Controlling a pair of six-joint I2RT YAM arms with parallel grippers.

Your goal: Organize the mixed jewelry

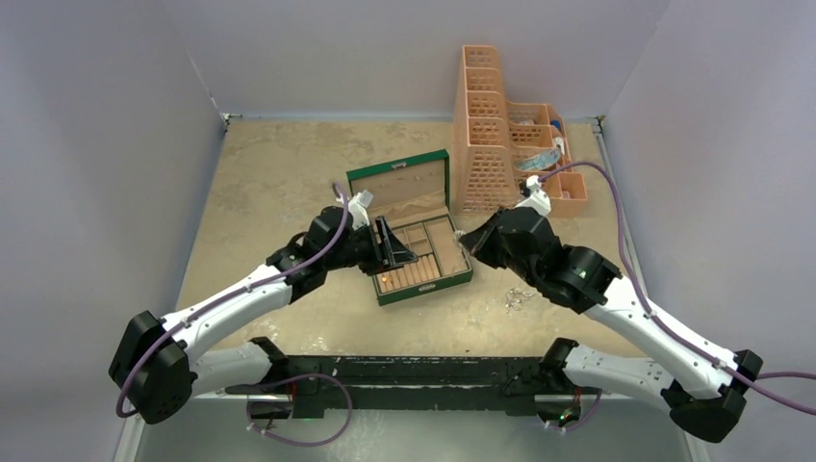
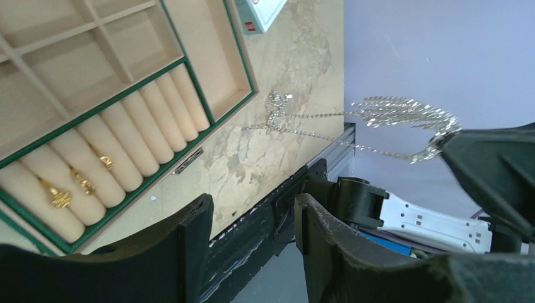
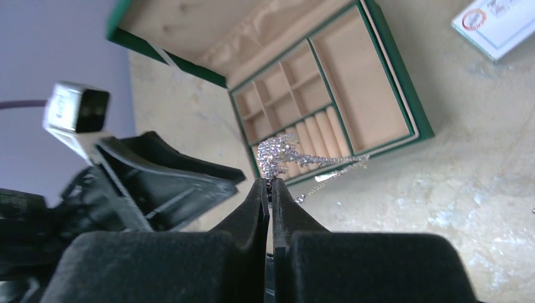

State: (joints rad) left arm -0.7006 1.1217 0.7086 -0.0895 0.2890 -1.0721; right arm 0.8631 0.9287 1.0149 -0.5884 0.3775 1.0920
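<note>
Top external, tan tabletop [image 1: 279, 173], lilac walls [image 1: 96, 144], silvery chains [image 1: 518, 299]

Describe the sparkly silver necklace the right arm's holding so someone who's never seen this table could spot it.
Start at the central open green box. At its right edge the right tool is shut on a silver necklace with a glittering fringe. Unlike the gold rings in the box's rolls and the silvery bits lying on the table, it alone is held by a tool.
</note>
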